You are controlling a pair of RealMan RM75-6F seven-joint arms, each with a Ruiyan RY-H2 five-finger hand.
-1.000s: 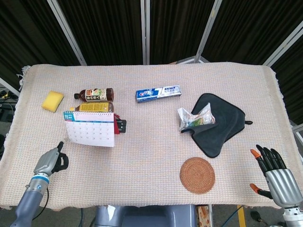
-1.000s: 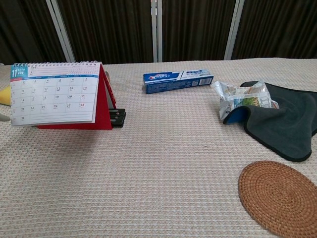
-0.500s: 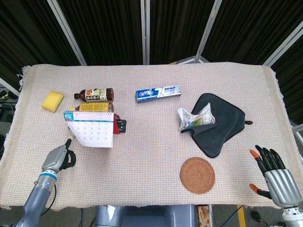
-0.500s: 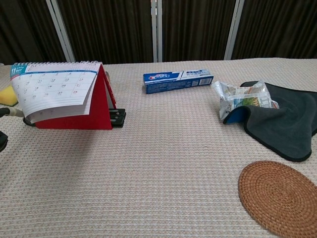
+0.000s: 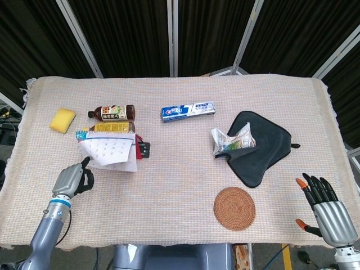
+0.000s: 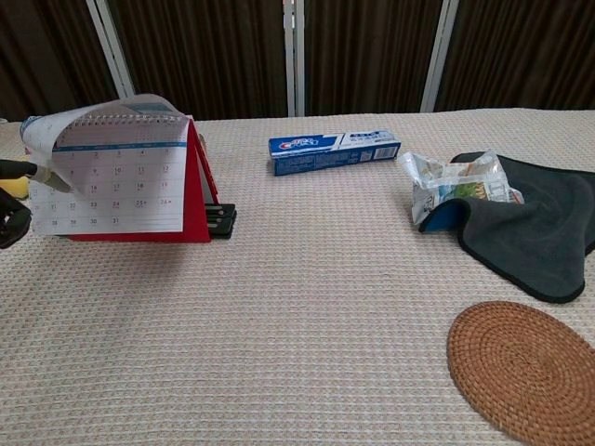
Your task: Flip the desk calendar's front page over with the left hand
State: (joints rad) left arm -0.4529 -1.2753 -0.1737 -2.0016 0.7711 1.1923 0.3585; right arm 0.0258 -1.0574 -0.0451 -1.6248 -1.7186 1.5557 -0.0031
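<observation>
**Ana:** Across the tabletop (image 5: pixel 169 163), what is biggest and why does it sit where it does?

**Ben:** Its woven cover runs edge to edge. On the right lies a dark cloth (image 5: pixel 264 146) with a crumpled wrapper (image 5: pixel 232 139) on its left edge, and in front of that a round woven coaster (image 5: pixel 234 208). They sit well apart from the work on the left, so I judge they play no part in it.

**Ana:** And the task's own thing?

**Ben:** The desk calendar (image 6: pixel 121 177) stands on its red tent base at the left, near two bottles (image 5: pixel 112 119) behind it and a yellow sponge (image 5: pixel 62 119) off to one side. A toothpaste box (image 5: pixel 187 110) lies toward the middle. The front page (image 6: pixel 102 130) is curled up over the spiral binding, part lifted, with the next sheet of dates showing beneath.

**Ana:** What holds the page up?

**Ben:** The left robot hand (image 5: pixel 72 180) is just beside the calendar's near left corner, one fingertip reaching to the page's lower edge, the others curled in. It seems to push the sheet from below, not pinch it. I judge the flip about half done; the page must yet pass over the rings.

**Ana:** The other one?

**Ben:** The right robot hand (image 5: pixel 325 205) hovers above the near right edge, fingers spread, grasping nothing.
</observation>
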